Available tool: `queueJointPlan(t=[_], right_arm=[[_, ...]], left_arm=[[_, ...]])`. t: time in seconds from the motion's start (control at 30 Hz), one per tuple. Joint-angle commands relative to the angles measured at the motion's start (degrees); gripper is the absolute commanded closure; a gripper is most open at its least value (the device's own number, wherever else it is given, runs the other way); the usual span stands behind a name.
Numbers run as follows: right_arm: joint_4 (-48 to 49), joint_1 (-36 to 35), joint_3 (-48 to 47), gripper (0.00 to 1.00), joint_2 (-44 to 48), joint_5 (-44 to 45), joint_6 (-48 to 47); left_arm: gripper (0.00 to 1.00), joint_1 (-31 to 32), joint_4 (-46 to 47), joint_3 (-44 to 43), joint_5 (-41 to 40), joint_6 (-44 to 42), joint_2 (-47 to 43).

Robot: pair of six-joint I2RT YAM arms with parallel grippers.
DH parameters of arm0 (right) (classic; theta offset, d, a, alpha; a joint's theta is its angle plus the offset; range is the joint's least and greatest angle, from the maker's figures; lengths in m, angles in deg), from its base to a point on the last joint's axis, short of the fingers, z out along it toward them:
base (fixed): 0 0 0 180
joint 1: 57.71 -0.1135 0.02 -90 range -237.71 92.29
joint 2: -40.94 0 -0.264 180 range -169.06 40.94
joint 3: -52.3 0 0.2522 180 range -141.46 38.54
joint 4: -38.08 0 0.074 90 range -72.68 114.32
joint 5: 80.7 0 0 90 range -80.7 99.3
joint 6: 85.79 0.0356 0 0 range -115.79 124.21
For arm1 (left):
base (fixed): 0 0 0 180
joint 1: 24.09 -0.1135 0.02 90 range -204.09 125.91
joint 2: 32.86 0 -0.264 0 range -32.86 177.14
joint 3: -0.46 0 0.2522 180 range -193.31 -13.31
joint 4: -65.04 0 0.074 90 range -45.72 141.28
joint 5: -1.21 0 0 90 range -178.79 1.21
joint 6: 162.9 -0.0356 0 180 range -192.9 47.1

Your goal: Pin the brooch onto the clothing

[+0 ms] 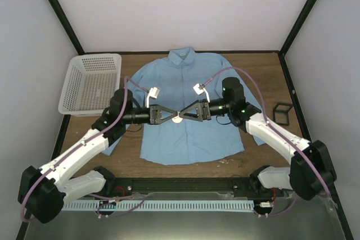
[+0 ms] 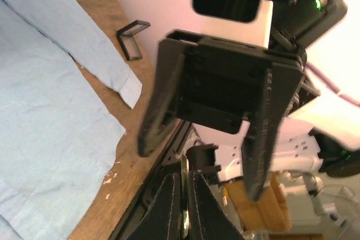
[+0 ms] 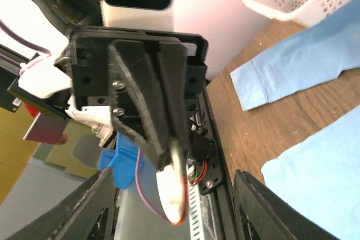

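The clothing (image 1: pixel 185 77) is a light blue shirt lying flat on the table, collar at the far side. Above its middle both grippers meet tip to tip. The brooch (image 1: pixel 176 118) is a small pale disc with an orange-red rim. My left gripper (image 1: pixel 172 116) is shut on it. In the right wrist view the brooch (image 3: pixel 174 195) hangs edge-on from the left fingers. My right gripper (image 3: pixel 180 209) is open, its fingers (image 3: pixel 95 206) wide on either side of the brooch and apart from it. In the left wrist view the left gripper (image 2: pixel 184 178) pinches the brooch's thin edge (image 2: pixel 184 217).
A white mesh basket (image 1: pixel 90 82) stands at the table's left back. A small black square frame box (image 1: pixel 283 113) lies right of the shirt on bare wood. A shirt sleeve (image 2: pixel 121 80) ends near that box (image 2: pixel 134 37). The black base rail (image 1: pixel 180 186) runs along the near edge.
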Motion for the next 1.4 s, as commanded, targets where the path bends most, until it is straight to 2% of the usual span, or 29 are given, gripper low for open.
queueJointPlan(t=[0.0, 0.1, 0.27, 0.43, 0.57, 0.73, 1.17, 1.23, 1.37], right_arm=[[10.3, 0.1, 4.0, 0.47, 4.5, 2.8, 7.9], [21.3, -0.5, 7.6, 0.47, 4.6, 1.6, 14.5], [21.8, -2.3, 8.4, 0.52, 4.3, 5.6, 16.0], [26.9, -2.9, 9.6, 0.60, 3.4, 9.6, 20.8], [32.4, -3.9, 9.6, 0.74, 1.5, 11.1, 25.1], [35.2, -4.6, 8.3, 0.82, -0.7, 11.4, 26.9], [40.4, -5.9, 7.4, 0.90, -2.3, 13.3, 30.3], [40.6, -5.9, 7.3, 0.98, -2.3, 13.7, 30.2], [40.6, -5.9, 7.6, 0.99, -1.9, 15.1, 29.7]], left_arm=[[1.00, -0.6, 15.5, 6.3, -4.9, 14.0, -3.5], [1.00, -1.1, 25.3, 10.3, -7.3, 21.1, -4.2], [1.00, -1.3, 38.0, 14.6, -9.2, 28.9, -2.9], [1.00, -1.3, 47.2, 17.5, -12.4, 30.8, -3.3], [1.00, -1.3, 47.6, 17.8, -13.8, 29.1, -3.9], [1.00, -0.9, 48.9, 17.5, -14.3, 27.5, -4.0], [1.00, 0.9, 52.0, 17.7, -15.6, 22.7, -4.1], [1.00, 1.0, 51.2, 17.5, -15.6, 21.9, -4.3], [1.00, 1.3, 51.1, 17.3, -15.3, 20.5, -4.6]])
